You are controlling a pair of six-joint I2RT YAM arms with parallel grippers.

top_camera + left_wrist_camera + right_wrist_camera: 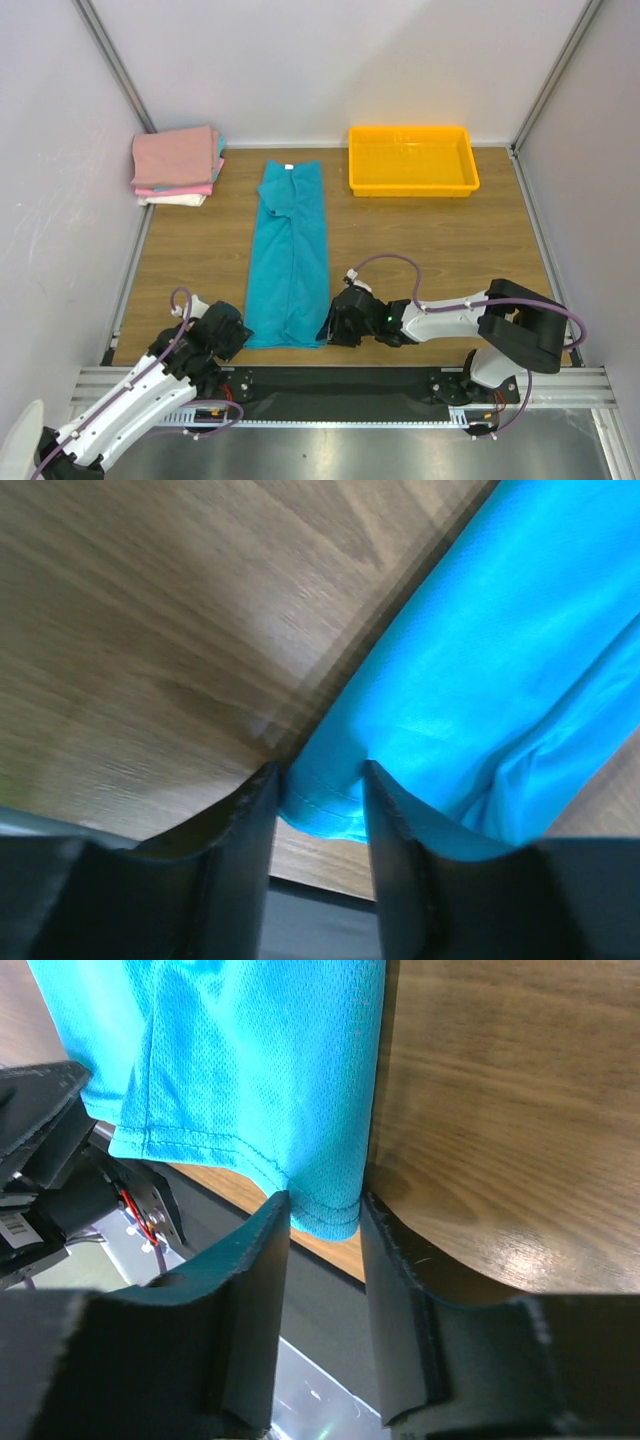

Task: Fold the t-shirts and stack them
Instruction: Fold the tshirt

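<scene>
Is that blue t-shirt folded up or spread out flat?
Partly folded: the blue t-shirt lies as one long narrow strip, sides turned in, not yet a compact rectangle.

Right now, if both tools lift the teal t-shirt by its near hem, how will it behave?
Likely floppy: the teal t-shirt lies flat in soft wrinkled folds, so it should sag between the left tool and right tool. Probably light, given the thin mesh weave. The lengthwise folds may slip open, since nothing pins them.
</scene>
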